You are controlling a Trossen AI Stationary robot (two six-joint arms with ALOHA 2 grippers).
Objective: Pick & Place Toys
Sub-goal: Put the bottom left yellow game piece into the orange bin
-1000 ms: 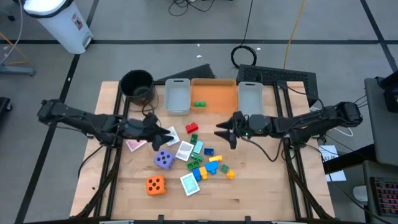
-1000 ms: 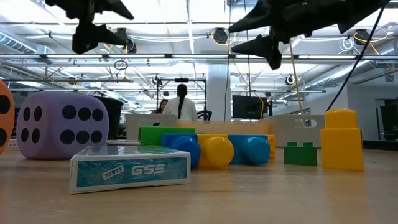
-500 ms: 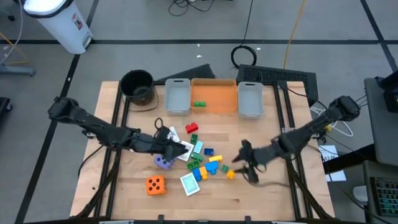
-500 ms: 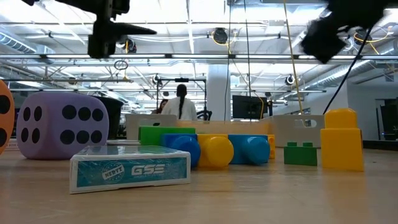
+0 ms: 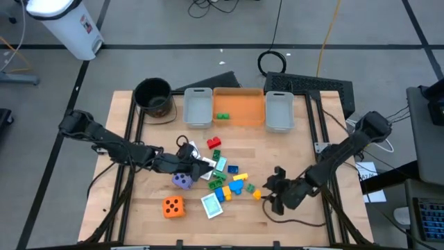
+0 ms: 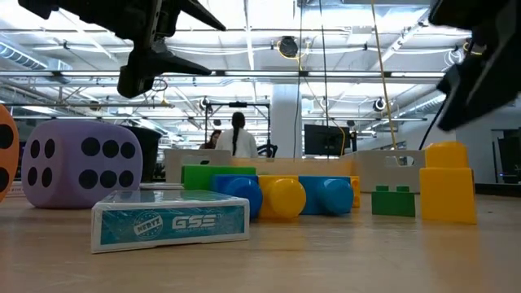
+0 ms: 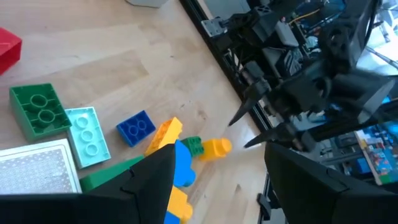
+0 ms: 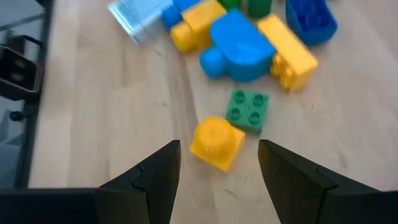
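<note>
1. Nearest the front edge of the table, in the lower part of the high view, sit the orange die (image 5: 173,206) and a teal card (image 5: 211,205), both untouched.
2. Just behind them, the right gripper (image 5: 275,196) hangs low at the lower right of centre, its fingers parted with nothing between them.
3. Straight ahead of those open jaws lies a small yellow brick (image 8: 216,143), close in and squarely in line with the gap; a green brick (image 8: 248,109) sits touching it on its far side.
4. That yellow piece looks roughly square, so I'd judge no long axis matters; the jaws need only ease forward and down around it.
5. Farther in, the main heap of bricks (image 5: 229,182) clusters mid-frame, blue and yellow ones touching.
6. The left gripper (image 5: 196,160) hovers above the heap's left side, near the purple die (image 5: 182,180) and a white card (image 5: 206,168), fingers apart and empty.
7. The right arm is plainly nearer the stray yellow brick; the left is well apart from it.
8. At the far edge, the orange bin (image 5: 239,111) holds one green brick (image 5: 222,116).
</note>
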